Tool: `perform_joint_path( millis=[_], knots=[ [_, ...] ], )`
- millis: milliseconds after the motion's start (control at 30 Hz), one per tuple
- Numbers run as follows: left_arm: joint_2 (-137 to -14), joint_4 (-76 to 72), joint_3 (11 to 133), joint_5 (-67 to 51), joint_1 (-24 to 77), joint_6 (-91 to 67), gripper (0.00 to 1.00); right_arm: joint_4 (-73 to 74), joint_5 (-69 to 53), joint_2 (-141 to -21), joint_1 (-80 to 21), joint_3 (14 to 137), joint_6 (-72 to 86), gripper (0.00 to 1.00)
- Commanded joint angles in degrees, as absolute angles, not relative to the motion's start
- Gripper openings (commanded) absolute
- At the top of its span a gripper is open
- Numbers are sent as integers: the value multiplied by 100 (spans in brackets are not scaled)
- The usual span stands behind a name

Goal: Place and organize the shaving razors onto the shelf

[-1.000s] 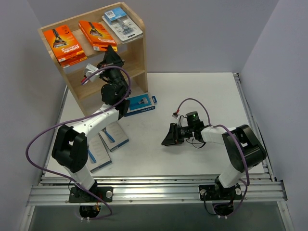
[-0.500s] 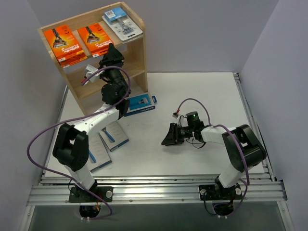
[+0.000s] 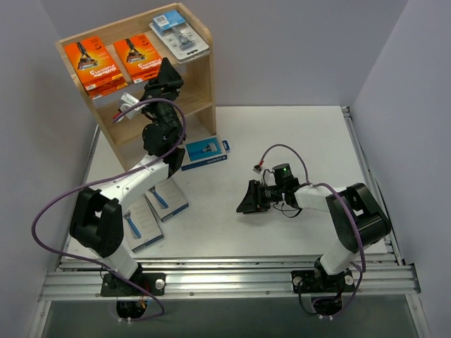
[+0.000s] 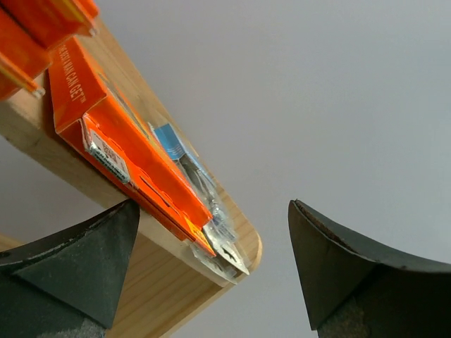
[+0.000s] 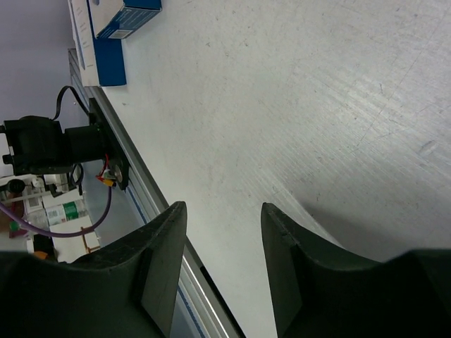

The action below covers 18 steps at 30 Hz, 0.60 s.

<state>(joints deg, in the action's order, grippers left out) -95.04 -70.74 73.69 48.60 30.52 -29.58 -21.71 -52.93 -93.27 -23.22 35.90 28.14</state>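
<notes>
The surface (image 3: 310,134) bears the shelf (image 3: 206,77) at its far left corner, with three orange boxes (image 3: 88,60) and a blister pack (image 3: 180,36) on top. Three grey-and-blue boxes (image 3: 206,151) lie on the surface's left half. Left jaws gape empty by the shelf top; right jaws, parted, grip nothing.

The white worktop (image 3: 296,134) carries the wooden shelf (image 3: 203,91), which stands at its far left corner. Three grey-and-blue razor boxes lie flat on it. The first box (image 3: 205,151) is just in front of the shelf's right foot with its dark blue edge toward the near side, while the second box (image 3: 171,201) and third box (image 3: 144,225) lie side by side nearer the left front, well apart from the first, each picturing a blue razor and partly hidden by the left arm (image 3: 130,183) in the top view.
</notes>
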Motion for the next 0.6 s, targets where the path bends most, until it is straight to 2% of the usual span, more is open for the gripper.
perform_joint_path(
  millis=[0, 133, 167, 333, 567],
  knots=[
    [-9132, -6856, 7313, 4351, 3093, -3120, 94, -2074, -5256, -9044, -2294, 3533, 2707, 43],
    [-8904, -6443, 7400, 4157, 3470, -2403, 94, -2074, -5238, -9018, -2285, 3542, 2724, 45],
    [-8834, -6120, 7409, 4166, 3541, -2330, 94, -2074, -5247, -8991, -2294, 3542, 2725, 50],
    [-8368, -4915, 7278, 4429, 3586, -2670, 94, -2074, -5238, -8921, -2285, 3516, 2742, 57],
    [-7797, -3887, 6777, 4237, 3621, -3103, 94, -1978, -5186, -8667, -2285, 3533, 2725, 59]
  ],
)
